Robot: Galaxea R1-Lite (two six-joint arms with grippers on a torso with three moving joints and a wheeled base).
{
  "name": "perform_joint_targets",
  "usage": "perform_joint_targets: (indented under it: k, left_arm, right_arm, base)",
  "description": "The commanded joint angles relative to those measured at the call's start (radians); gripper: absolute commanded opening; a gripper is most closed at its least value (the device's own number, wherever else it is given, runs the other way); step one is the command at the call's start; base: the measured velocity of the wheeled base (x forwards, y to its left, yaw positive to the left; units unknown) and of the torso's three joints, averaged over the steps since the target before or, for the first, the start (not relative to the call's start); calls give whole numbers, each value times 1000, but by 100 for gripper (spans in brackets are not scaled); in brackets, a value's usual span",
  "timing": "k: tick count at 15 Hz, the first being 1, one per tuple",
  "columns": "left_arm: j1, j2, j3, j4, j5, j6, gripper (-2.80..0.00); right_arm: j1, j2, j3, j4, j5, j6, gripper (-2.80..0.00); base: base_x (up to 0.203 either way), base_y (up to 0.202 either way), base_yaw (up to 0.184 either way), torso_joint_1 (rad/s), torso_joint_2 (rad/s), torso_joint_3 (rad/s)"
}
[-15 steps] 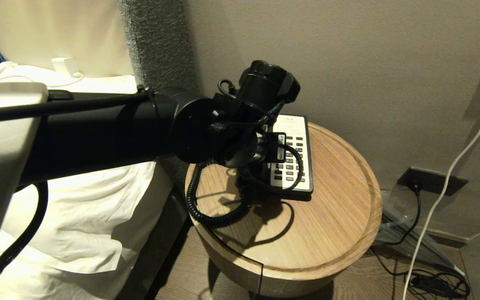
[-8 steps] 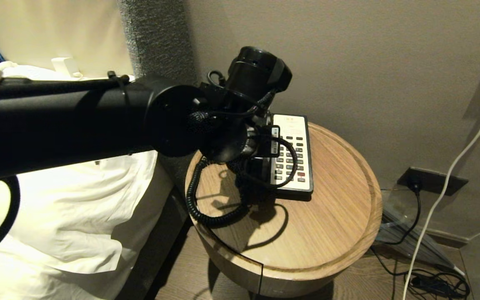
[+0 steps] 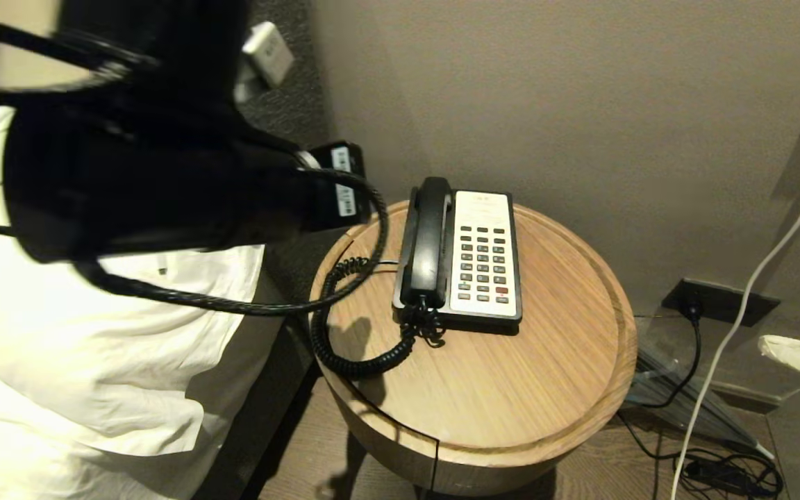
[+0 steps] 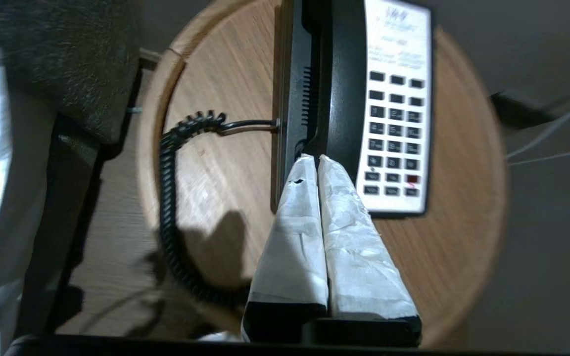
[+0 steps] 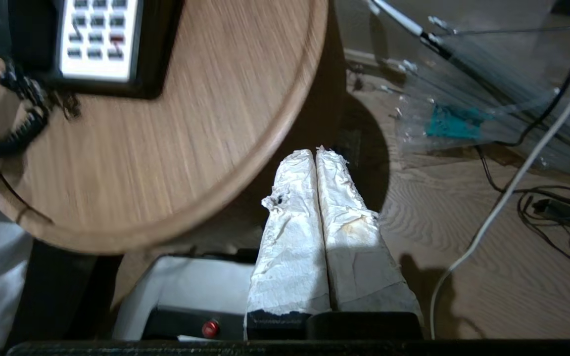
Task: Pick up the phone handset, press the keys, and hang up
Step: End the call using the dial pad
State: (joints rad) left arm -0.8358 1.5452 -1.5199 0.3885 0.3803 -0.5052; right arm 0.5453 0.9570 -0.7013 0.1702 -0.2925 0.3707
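The black phone handset (image 3: 428, 239) lies in the cradle on the left side of the phone base (image 3: 487, 201), beside the white keypad (image 3: 483, 267). Its coiled cord (image 3: 344, 347) loops over the round wooden table (image 3: 525, 396). My left arm (image 3: 164, 180) hangs raised at the upper left, clear of the phone. In the left wrist view the left gripper (image 4: 314, 159) is shut and empty, its white-wrapped fingers hovering above the handset (image 4: 344, 74) and keypad (image 4: 396, 128). The right gripper (image 5: 316, 152) is shut and empty, off the table's right edge over the floor.
A white pillow and bedding (image 3: 94, 361) lie left of the table, with a grey headboard (image 3: 282, 97) behind. A wall stands close behind the phone. At the right are a white cable (image 3: 740, 312), black cables (image 3: 726, 472) and a wall socket (image 3: 712, 298).
My left arm has lifted up and back to the left, off the phone, and its gripper has shut. The handset, covered before, now shows lying in its cradle.
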Motion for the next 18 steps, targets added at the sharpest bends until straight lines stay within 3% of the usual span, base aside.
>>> perform_joint_targets:
  k: [1,5,7,10,12,18]
  left_arm:
    - [57,-276,131,-1,-49,-36,-280]
    - [278,-600,344,-1,-205,-97,-280]
    - [380,-732,446,3,-298,-168,-280]
    - [457,-855,591,-3,-399,-204,-280]
    - [468,-876,614,-4,-438,-219,-280]
    - [471,-926,652,-4,-439,-217,-280]
  right_arm:
    - [5,136,-98,1,18,-4,-280]
    - [33,368,-299,8,34,-55,-280]
    - [49,459,-379,13,36,-102,-280]
    - [98,577,-431,10,30,-116,-280]
    - [141,611,-437,8,23,-115,-280]
    - [185,689,-500,15,-16,-112,-280]
  base:
    - [0,0,0,0,0,0]
    - [0,0,0,0,0,0]
    - [0,0,0,0,0,0]
    - [0,0,0,0,0,0]
    - [0,0,0,0,0,0]
    - [0,0,0,0,0,0]
